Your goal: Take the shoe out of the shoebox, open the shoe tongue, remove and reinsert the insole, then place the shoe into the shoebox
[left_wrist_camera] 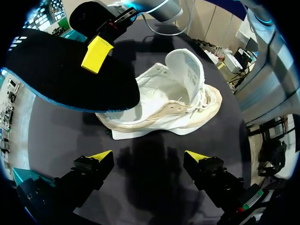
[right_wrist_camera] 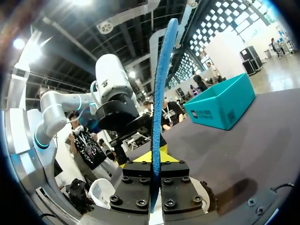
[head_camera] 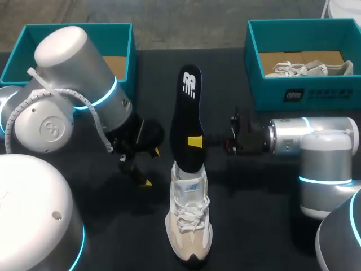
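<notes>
Currently: right jaws clenched on insole (head_camera: 189,113), its end at shoe (head_camera: 190,223) opening; left jaws released, bare tabletop (left_wrist_camera: 154,187) between, shoe ahead.

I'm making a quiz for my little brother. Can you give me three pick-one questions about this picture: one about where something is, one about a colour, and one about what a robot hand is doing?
1. Where is the spare shoe?
A. in the right box
B. on top of an arm
C. under the table

2. What colour are the boxes?
A. red
B. teal
C. white

3. What is the right hand doing?
A. hanging open
B. gripping a lace
C. gripping the insole

Answers:
1 A, it lies inside that box's walls.
2 B, both look blue-green.
3 C, it pinches the black insole from both sides.
</notes>
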Controlling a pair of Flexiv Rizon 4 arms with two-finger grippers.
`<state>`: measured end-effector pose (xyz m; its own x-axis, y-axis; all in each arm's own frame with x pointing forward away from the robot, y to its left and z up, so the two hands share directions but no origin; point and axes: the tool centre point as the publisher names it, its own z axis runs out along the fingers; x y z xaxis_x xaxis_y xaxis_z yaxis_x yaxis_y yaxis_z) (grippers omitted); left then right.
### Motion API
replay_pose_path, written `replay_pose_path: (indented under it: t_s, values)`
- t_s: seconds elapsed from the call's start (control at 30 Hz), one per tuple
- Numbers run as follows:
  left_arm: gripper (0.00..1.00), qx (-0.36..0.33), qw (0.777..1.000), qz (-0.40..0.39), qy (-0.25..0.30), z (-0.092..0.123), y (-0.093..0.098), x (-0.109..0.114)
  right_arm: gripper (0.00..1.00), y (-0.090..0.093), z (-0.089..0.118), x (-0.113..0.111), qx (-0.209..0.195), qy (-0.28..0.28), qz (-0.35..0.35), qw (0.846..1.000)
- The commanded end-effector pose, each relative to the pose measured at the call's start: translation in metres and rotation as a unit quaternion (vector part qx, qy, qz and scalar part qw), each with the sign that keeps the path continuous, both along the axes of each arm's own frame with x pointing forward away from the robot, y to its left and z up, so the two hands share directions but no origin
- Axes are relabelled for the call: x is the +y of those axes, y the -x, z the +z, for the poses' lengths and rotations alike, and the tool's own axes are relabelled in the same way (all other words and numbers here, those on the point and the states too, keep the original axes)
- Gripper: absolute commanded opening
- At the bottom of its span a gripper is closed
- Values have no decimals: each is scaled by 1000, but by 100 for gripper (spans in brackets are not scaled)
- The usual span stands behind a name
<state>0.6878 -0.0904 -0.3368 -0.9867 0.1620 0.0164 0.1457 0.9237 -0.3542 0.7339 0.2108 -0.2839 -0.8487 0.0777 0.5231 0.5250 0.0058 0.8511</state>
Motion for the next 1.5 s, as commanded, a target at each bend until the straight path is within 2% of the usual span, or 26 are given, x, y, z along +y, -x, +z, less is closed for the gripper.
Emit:
replay_pose_path:
  t_s: [0.03, 0.9, 1.5]
  values:
    - [100, 2, 1000, 5, -2, -5, -3, -6, 0, 1, 0, 1, 0, -1, -2, 1000]
    - [100, 2, 1000, 7, -2, -5, -3, -6, 0, -1, 7, 7, 4, -10, -15, 1000]
    - [100, 2, 1000, 7, -2, -5, -3, -6, 0, 0, 2, 15, 15, -28, -42, 999]
